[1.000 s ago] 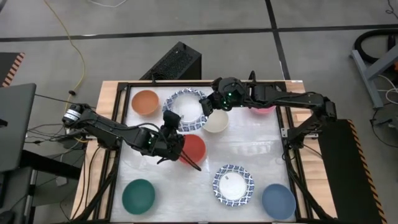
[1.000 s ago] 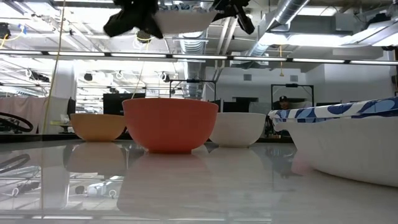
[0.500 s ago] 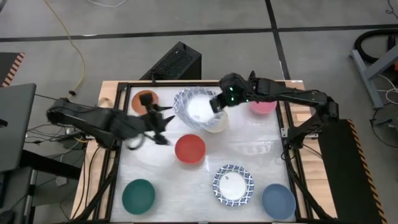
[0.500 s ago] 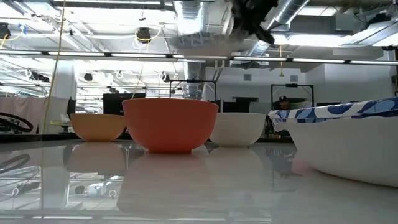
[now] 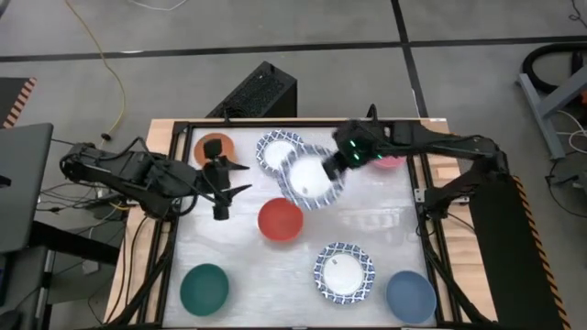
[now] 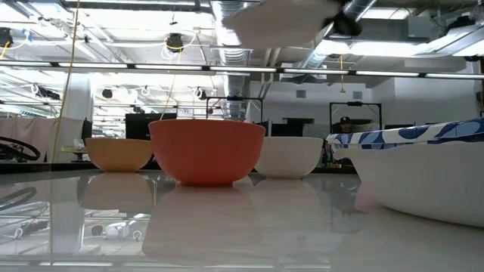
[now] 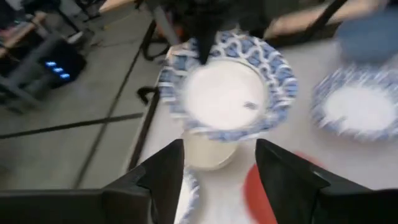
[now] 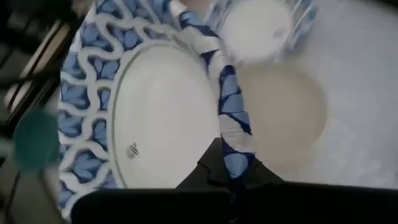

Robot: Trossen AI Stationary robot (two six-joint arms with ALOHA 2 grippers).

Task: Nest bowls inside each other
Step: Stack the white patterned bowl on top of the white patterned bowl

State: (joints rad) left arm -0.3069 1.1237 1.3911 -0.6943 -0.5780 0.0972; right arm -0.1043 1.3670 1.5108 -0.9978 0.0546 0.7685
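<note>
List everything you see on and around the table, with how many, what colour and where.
Patterned bowls: three white with blue rims; one held in the air by the right gripper, one at the table's far side, one at the near side.
Orange bowl: one, far left corner.
Red bowl: one, table middle.
Cream bowl: one, beneath the lifted bowl.
Pink bowl: one, far right, mostly hidden by the arm.
Teal bowl: one, near left.
Blue bowl: one, near right.
Black box: one, on the floor beyond the table.
Left gripper: open, empty, left of the red bowl.
Right gripper: shut on the lifted bowl's rim.
</note>
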